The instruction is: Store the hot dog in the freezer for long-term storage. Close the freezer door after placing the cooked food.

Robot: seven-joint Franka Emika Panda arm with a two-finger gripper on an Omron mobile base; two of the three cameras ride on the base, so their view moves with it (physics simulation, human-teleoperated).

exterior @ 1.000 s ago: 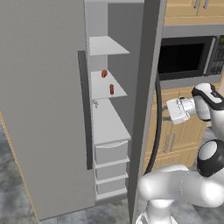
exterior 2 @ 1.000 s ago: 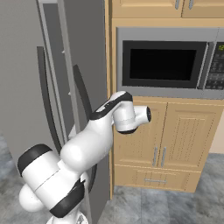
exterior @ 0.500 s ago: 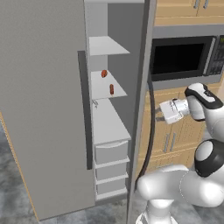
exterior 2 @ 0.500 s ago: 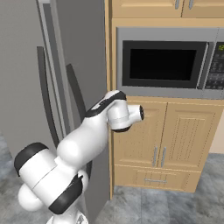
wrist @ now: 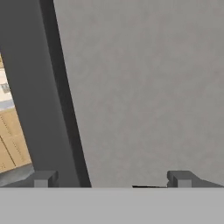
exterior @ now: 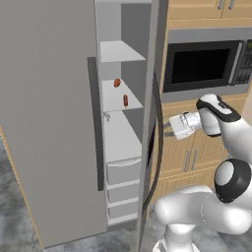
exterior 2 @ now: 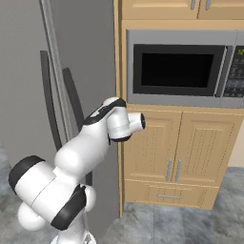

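End effector [wrist: 111,179] is standing wide with nothing between its tips, showing at the bottom of the hand view and facing a grey panel crossed by a dark handle [wrist: 43,87]. In the left base view the arm is sitting center right, in front of the wooden cabinets [exterior: 189,147] under the microwave [exterior: 204,64]. Hot dog [exterior: 125,100] is lying on a shelf [exterior: 118,98] inside the freezer [exterior: 123,123], upper center. Placing looks done. Freezer door [exterior: 49,123] is standing wide open beside the arm; closing it is what remains.
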